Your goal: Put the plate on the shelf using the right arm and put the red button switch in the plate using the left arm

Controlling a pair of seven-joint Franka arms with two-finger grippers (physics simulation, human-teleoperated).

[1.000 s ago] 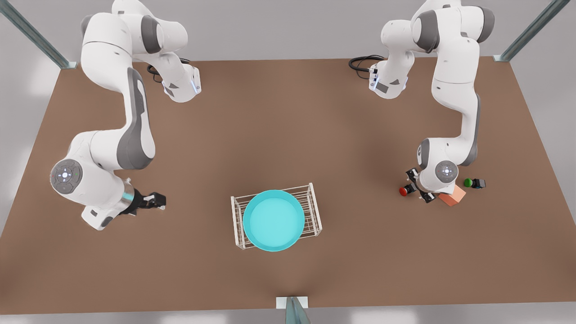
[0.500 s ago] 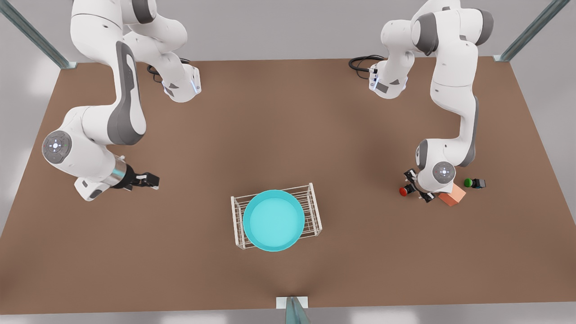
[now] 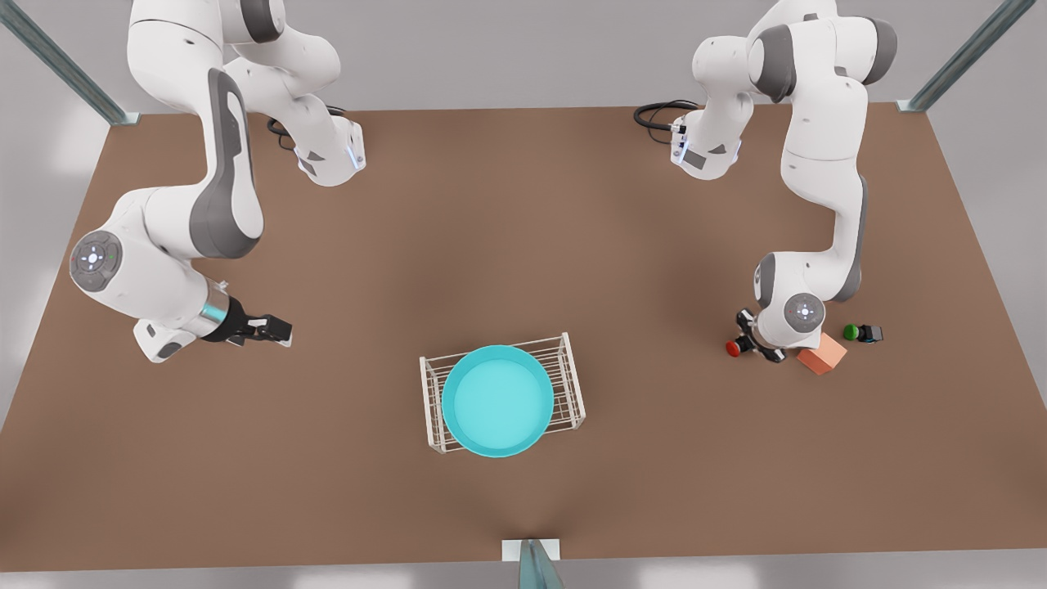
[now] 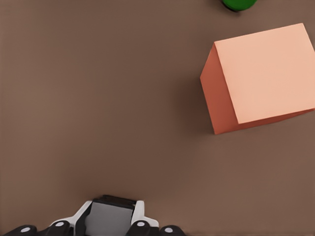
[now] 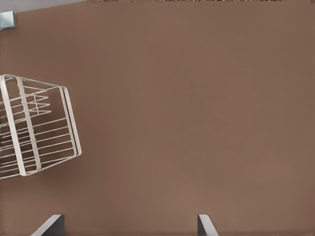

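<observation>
Brown and matte, the desk [image 3: 523,245] spreads under both arms, with grey walls and metal struts at its corners. From the front view we see the plate [image 3: 497,400] resting on top of the shelf [image 3: 572,384] near the middle of the desk, its turquoise disc covering most of the upper tier. On the front view's left, the right gripper [image 3: 278,330] hangs above bare desk, well apart from the shelf, pointing toward it. On the front view's right, the left gripper [image 3: 757,339] is down low at the red button switch [image 3: 734,348], whose red cap pokes out just beside the wrist; the orange-pink cube [image 3: 822,353] sits on the wrist's other side and the green button switch [image 3: 860,332] just beyond it. From the left wrist view we find the two fingers [image 4: 138,216] closed against the sides of a dark boxy body, so we take the left gripper to be holding the red button switch [image 4: 110,216]; the cube [image 4: 261,78] lies near, not touching, and the green cap [image 4: 238,4] shows at the frame's edge. From the right wrist view we see the right gripper's fingertips [image 5: 206,226] spread wide with nothing between them, and one end of the shelf [image 5: 34,128] off to the side.
</observation>
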